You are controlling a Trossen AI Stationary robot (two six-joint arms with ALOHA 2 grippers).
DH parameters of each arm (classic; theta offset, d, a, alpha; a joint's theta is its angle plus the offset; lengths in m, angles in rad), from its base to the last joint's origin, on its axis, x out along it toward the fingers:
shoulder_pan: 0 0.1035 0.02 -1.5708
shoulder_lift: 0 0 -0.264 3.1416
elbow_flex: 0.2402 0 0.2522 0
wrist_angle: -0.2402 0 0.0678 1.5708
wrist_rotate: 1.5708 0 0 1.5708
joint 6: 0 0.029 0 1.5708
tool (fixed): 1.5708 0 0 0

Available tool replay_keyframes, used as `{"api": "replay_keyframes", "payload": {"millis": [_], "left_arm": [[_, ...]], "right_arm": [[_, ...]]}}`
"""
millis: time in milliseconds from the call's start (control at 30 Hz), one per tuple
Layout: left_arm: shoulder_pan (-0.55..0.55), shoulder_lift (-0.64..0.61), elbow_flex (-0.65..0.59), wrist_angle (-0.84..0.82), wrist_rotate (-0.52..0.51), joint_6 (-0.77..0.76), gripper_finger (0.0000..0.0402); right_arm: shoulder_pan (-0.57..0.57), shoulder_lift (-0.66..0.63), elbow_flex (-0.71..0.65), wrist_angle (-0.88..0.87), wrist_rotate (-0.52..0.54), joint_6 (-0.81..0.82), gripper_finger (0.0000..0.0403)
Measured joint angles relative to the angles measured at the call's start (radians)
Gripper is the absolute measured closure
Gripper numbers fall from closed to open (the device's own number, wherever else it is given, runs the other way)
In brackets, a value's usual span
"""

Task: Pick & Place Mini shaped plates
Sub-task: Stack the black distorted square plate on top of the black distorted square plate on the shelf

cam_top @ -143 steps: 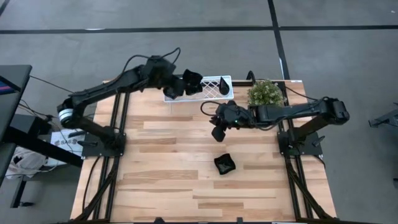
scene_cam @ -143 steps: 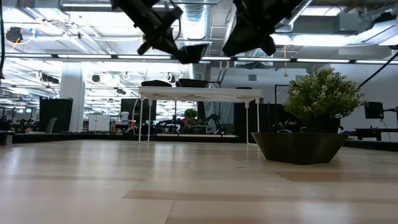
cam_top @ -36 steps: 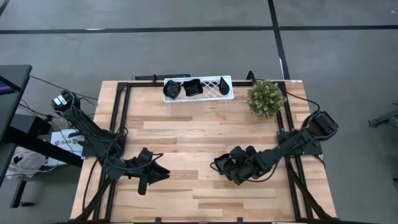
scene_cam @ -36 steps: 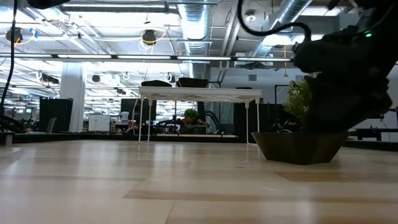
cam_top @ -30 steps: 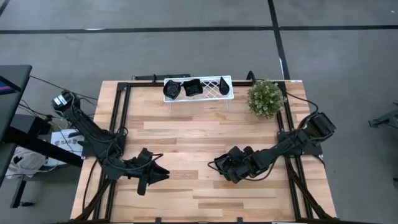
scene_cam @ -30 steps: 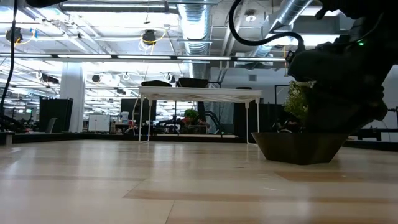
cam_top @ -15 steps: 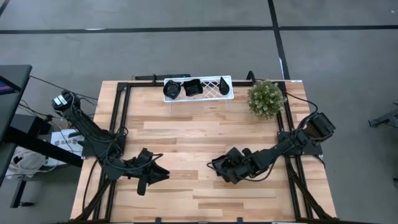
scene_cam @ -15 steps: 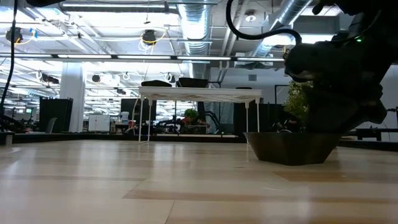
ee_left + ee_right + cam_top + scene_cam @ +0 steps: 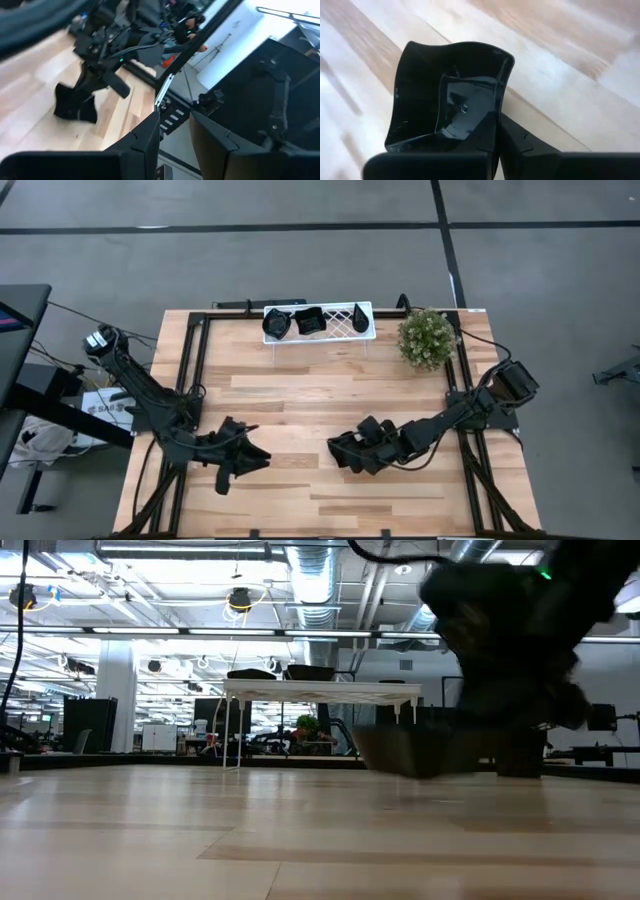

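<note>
A squarish glossy black mini plate (image 9: 452, 95) with a wavy rim hangs just above the wood near the table's middle (image 9: 337, 450), with my right gripper (image 9: 499, 131) shut on it. In the low view the plate (image 9: 420, 750) shows blurred and off the table. Three more black plates, one of them teardrop-shaped (image 9: 360, 317), lie in the white lattice tray (image 9: 338, 328) at the far edge. My left gripper (image 9: 245, 460) waits open, well above the near left of the table, with nothing between its fingers (image 9: 145, 142). My right gripper pinches the plate's rim at the corner nearest the wrist (image 9: 492, 119) between its two fingers (image 9: 520, 142). The fingers come at it low and slanting from the table's right. The plate is lifted clear of the wood and tilted, its hollow side up.
A green bushy plant (image 9: 427, 338) stands at the far right corner, beside the tray. Black frame rails run along the table's left (image 9: 192, 370) and right (image 9: 462, 410) sides. Bare wood lies between the two grippers and the tray.
My right gripper has moved a little toward the table's left edge with the squarish plate. In the low view the plate first slid left along the wood, then came up off it.
</note>
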State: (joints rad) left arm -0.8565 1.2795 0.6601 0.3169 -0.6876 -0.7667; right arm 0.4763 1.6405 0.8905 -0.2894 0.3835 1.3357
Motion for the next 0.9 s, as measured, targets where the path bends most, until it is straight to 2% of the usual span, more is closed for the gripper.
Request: {"api": "replay_keyframes", "payload": {"millis": [200, 533, 700, 900], "left_arm": [[-0.015, -0.119, 0.0, 0.004, 0.0, 0.183, 0.0294], [-0.095, -0.276, -0.015, -0.001, 0.0, 0.389, 0.0294], [-0.114, -0.345, -0.079, -0.003, 0.0, 0.404, 0.0294], [-0.102, -0.451, -0.162, -0.001, 0.0, 0.404, 0.0294]], "right_arm": [[-0.065, 0.0, 0.124, -0.002, 0.034, -0.11, 0.04], [-0.235, -0.001, 0.444, -0.089, 0.071, -0.384, 0.0401], [-0.32, -0.001, 0.577, -0.145, 0.07, -0.473, 0.0402], [-0.431, -0.001, 0.666, -0.227, 0.058, -0.533, 0.0402]]}}
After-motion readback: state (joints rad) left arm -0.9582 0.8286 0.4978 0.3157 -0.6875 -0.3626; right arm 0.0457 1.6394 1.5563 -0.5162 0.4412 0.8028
